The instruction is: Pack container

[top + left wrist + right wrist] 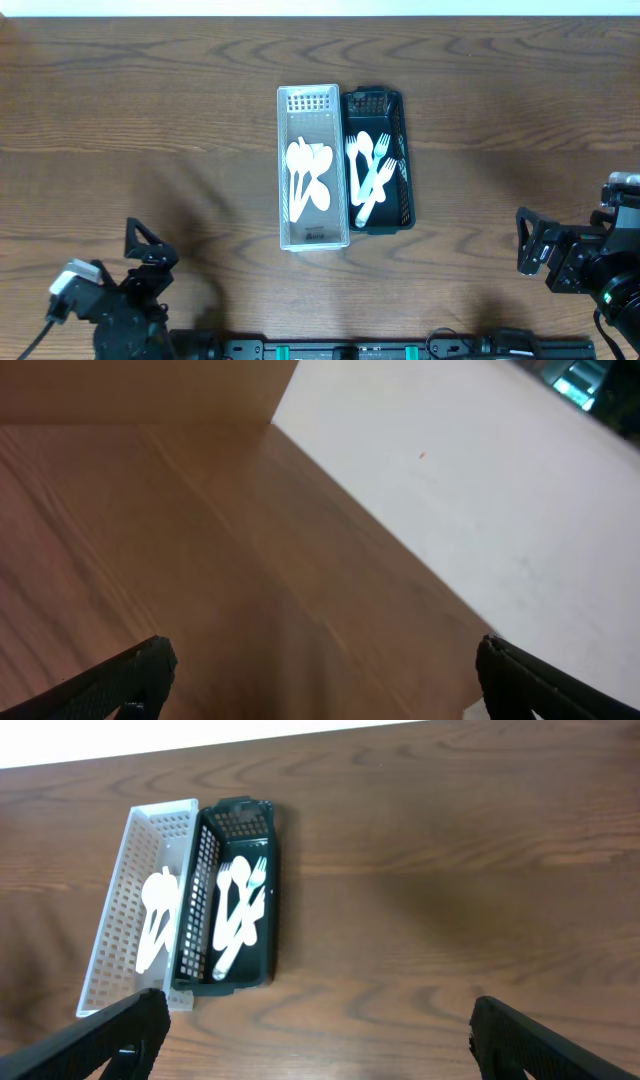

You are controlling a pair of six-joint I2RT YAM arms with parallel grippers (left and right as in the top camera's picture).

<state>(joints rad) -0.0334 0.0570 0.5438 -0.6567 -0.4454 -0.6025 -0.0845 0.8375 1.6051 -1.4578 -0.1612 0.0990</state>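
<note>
A white slotted basket (286,168) holds white plastic spoons (310,172) at the table's middle. A dark green basket (403,160) touches its right side and holds white plastic forks (371,170). Both baskets also show in the right wrist view, the white one (112,930) and the green one (268,890). My left gripper (145,250) is open and empty at the front left, far from the baskets; its wrist view (320,680) shows only bare table and wall. My right gripper (530,245) is open and empty at the front right (315,1040).
The brown wooden table (150,110) stretches around the baskets. A white wall edge (480,490) lies beyond the table in the left wrist view. The arm bases and a rail run along the front edge (360,350).
</note>
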